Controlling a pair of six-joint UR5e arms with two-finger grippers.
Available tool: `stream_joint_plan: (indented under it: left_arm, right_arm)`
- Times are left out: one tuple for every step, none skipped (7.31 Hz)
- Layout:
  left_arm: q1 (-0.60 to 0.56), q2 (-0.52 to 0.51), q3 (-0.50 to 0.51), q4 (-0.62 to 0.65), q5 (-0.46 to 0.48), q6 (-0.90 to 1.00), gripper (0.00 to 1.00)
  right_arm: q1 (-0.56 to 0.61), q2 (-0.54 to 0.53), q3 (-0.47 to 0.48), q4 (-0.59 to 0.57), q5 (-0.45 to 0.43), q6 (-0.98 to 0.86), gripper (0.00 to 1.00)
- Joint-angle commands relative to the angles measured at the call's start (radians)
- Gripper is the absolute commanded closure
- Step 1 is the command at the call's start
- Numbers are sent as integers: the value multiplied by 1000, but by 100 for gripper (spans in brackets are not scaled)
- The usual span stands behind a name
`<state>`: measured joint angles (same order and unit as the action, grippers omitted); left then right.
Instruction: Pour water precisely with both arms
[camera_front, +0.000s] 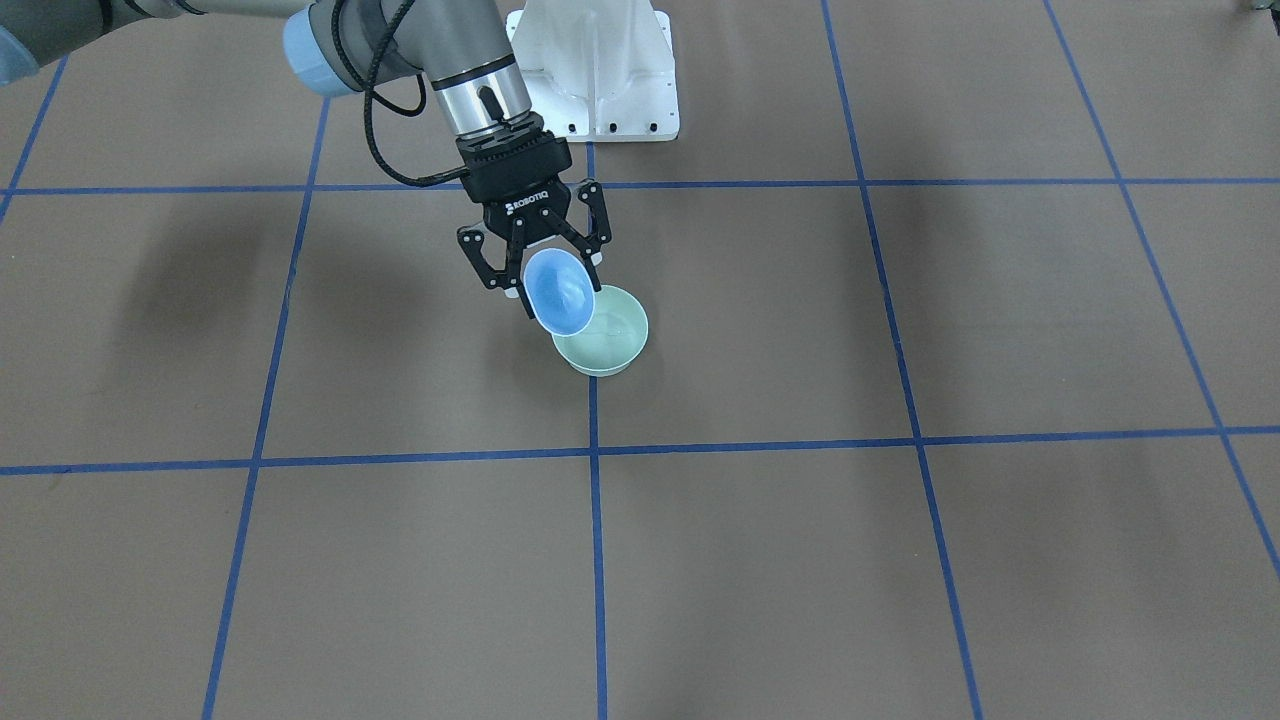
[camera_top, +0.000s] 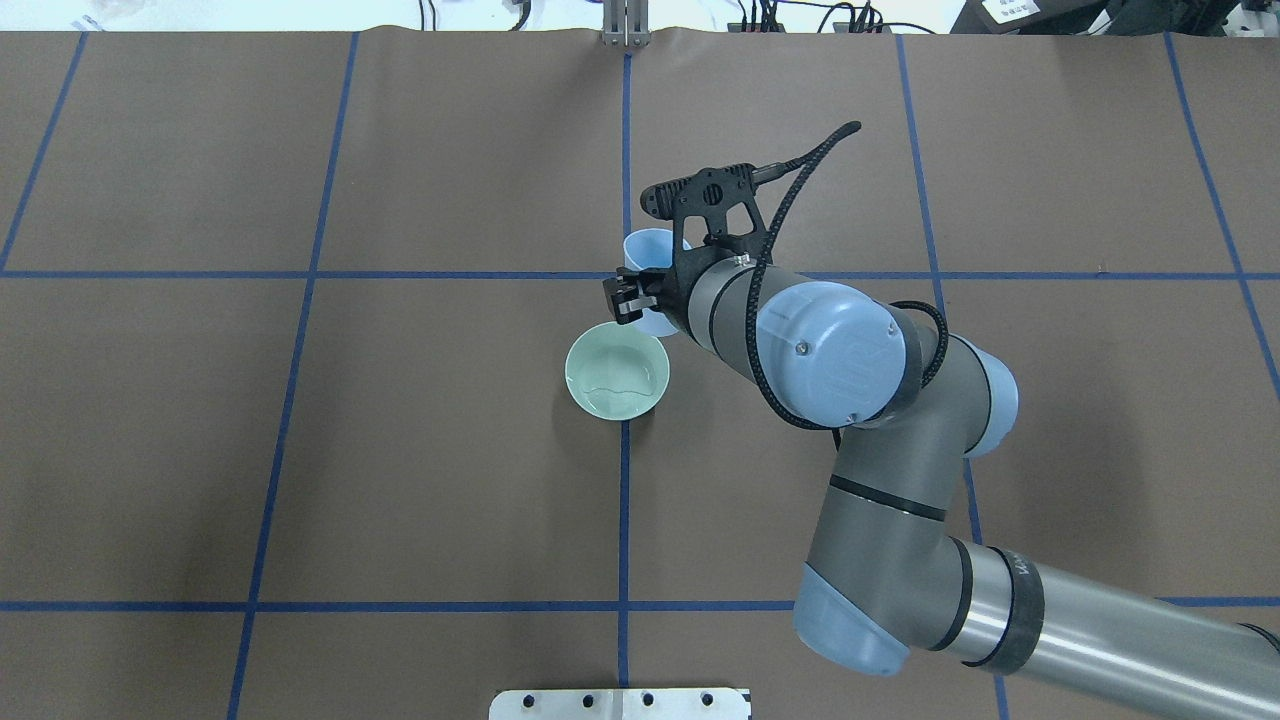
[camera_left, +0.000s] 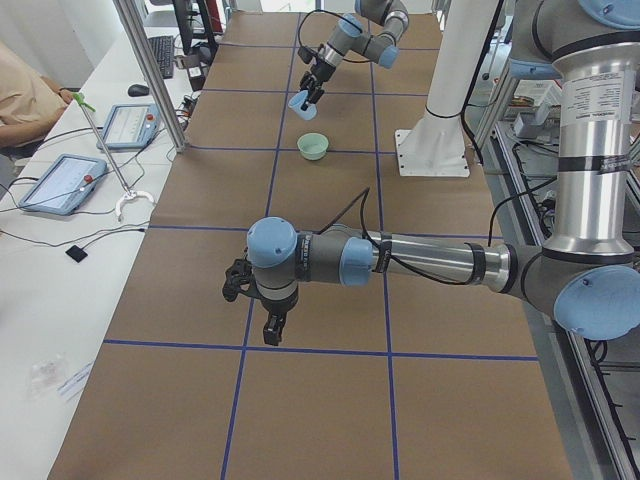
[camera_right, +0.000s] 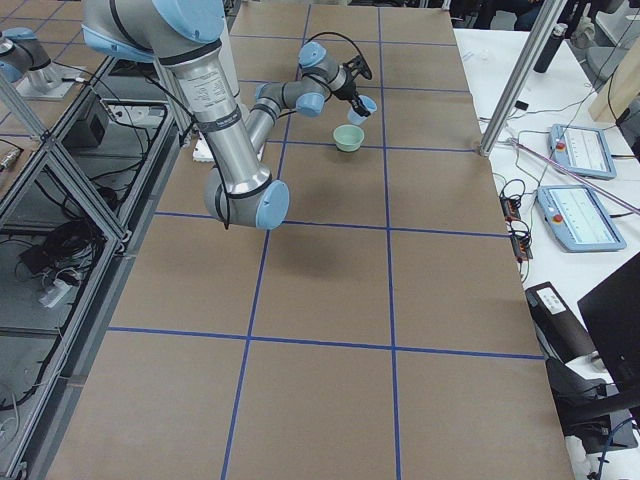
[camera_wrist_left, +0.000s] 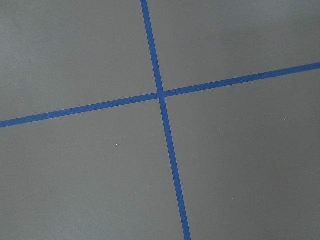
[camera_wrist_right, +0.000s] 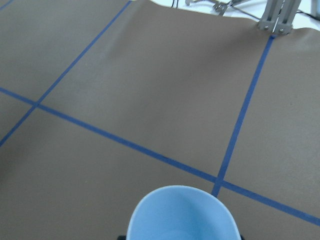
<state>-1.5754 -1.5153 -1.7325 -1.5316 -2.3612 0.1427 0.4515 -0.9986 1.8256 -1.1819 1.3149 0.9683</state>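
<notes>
The right gripper (camera_front: 535, 262), clamped on the tilted light-blue cup (camera_front: 560, 290), hangs over the right rim of the pale green bowl (camera_front: 600, 360) at the middle of the counter (camera_front: 900, 560); the far-off left gripper (camera_left: 252, 308) is open.

1. On worktop (camera_front: 900, 560), mid-table: bowl (camera_front: 600, 345), water (camera_top: 615, 385) in it; pedestal (camera_front: 600, 70) behind, robot's side
2. In right hand (camera_front: 556, 276): cup (camera_front: 560, 290), tilted, above bowl's far side
3. Well apart: left hand (camera_left: 255, 310), above tape crossing (camera_wrist_left: 160, 94)

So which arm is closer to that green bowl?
Right. The right pincer holds the blue cup tipped at the edge of the green bowl; the left pincer hangs far off along the table.
</notes>
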Motion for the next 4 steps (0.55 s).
stream_joint_plan:
  left_arm:
    - [0, 3, 1, -2, -3, 0, 0]
    - [0, 3, 1, -2, -3, 0, 0]
    - [0, 1, 1, -4, -3, 0, 0]
    - [0, 1, 1, -5, -3, 0, 0]
  right_arm:
    - [-57, -81, -2, 56, -264, 96, 100]
    - [-66, -131, 4, 59, -320, 118, 100]
    - [-68, -203, 9, 95, -403, 175, 100]
    - [-73, -294, 9, 181, -464, 181, 100]
